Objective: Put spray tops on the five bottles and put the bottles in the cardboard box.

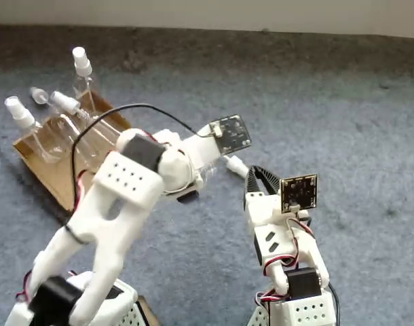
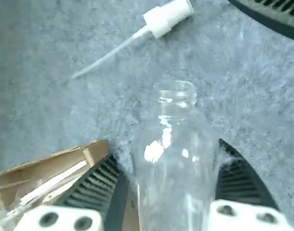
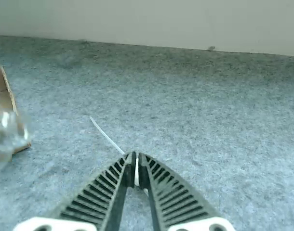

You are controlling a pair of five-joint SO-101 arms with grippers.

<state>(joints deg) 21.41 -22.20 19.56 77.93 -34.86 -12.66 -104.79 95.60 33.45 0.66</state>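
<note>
My left gripper (image 2: 172,166) is shut on a clear, uncapped bottle (image 2: 175,125), its black jaws on either side of the body and the open neck pointing away over the carpet. Just beyond the neck a white spray top (image 2: 166,18) lies on the carpet, its thin tube (image 2: 106,55) trailing off. The spray top (image 1: 235,165) also shows mid-table, right beside the tips of my right gripper (image 1: 256,175). That right gripper (image 3: 136,161) is shut, with a white sliver showing in the slit and the tube (image 3: 106,134) running on past the tips.
The cardboard box (image 1: 52,178) stands at the far left and holds several clear bottles with spray tops (image 1: 81,62). A corner of the box (image 2: 50,166) sits close beside my left gripper. Grey carpet lies open to the right and towards the back wall.
</note>
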